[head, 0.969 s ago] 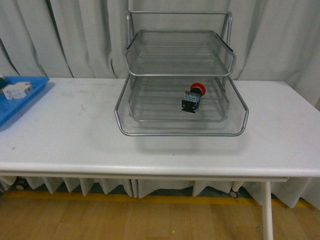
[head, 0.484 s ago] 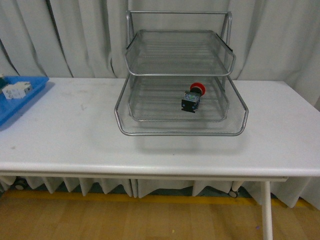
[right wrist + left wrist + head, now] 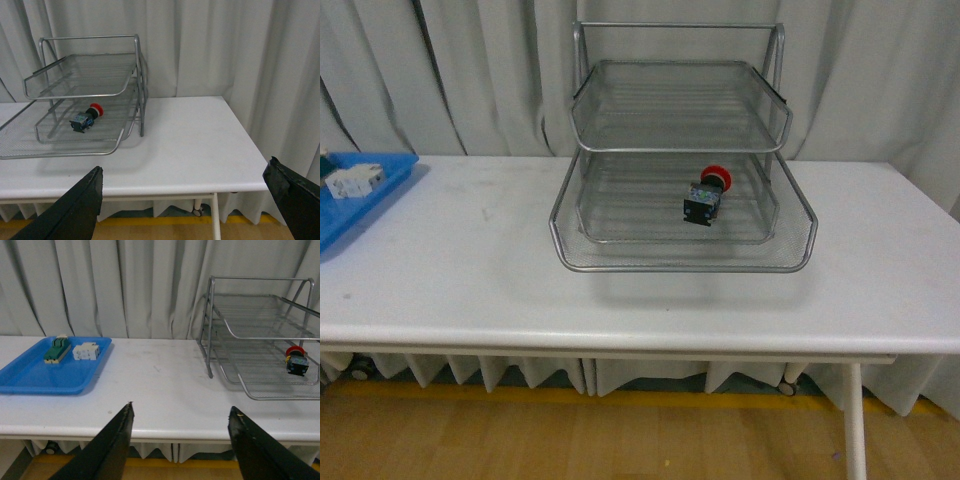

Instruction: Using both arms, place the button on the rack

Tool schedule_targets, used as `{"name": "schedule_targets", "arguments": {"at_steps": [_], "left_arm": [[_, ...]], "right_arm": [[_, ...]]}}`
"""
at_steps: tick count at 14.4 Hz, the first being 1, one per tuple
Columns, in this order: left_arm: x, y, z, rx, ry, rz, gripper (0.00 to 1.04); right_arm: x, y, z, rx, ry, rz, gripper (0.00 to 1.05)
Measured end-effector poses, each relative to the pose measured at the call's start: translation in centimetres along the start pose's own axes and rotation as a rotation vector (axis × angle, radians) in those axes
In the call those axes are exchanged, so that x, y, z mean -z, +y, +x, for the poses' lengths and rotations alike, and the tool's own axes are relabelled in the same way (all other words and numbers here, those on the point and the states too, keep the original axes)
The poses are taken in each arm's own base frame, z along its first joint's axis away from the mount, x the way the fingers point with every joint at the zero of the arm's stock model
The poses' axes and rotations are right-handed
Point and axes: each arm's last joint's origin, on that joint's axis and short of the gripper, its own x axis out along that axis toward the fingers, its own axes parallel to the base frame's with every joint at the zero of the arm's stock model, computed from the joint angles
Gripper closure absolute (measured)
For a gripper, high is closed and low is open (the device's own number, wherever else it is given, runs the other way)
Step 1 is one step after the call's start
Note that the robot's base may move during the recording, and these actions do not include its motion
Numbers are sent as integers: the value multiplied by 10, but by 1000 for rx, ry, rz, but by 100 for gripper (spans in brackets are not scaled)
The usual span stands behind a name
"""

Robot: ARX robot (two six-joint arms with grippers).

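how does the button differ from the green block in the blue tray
The button has a red cap on a dark body; the green block is green and cream. The button lies in the rack, below its top tier; the green block lies in the blue tray. Both are small parts and lie unheld.

Button [image 3: 296, 361] in rack [image 3: 212, 330], blue tray [image 3: 45, 377] apart, end effector [image 3: 181, 406] spread
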Motion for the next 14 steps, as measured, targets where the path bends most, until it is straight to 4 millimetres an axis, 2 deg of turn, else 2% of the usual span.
{"name": "schedule_targets", "arguments": {"at_steps": [3, 4, 5, 7, 9, 10, 12, 14], "left_arm": [[0, 0, 0, 0, 0, 0, 10], [0, 0, 0, 0, 0, 0, 6], [0, 0, 0, 0, 0, 0, 7], [0, 0, 0, 1, 0, 0, 7], [0, 0, 0, 0, 0, 0, 7], [0, 0, 0, 0, 0, 0, 7], [0, 0, 0, 0, 0, 0, 7], [0, 0, 0, 0, 0, 0, 7]], "right_arm": [[0, 0, 0, 0, 0, 0, 6], [0, 0, 0, 0, 1, 0, 6], [1, -1, 3, -82, 69, 26, 6], [-26, -2, 29, -163, 34, 69, 6], [-61, 2, 73, -173, -33, 116, 6], [-70, 7, 102, -179, -17, 145, 6], [-69, 25, 170, -167, 149, 194, 6], [-67, 45, 220, -177, 280, 232, 6]]}}
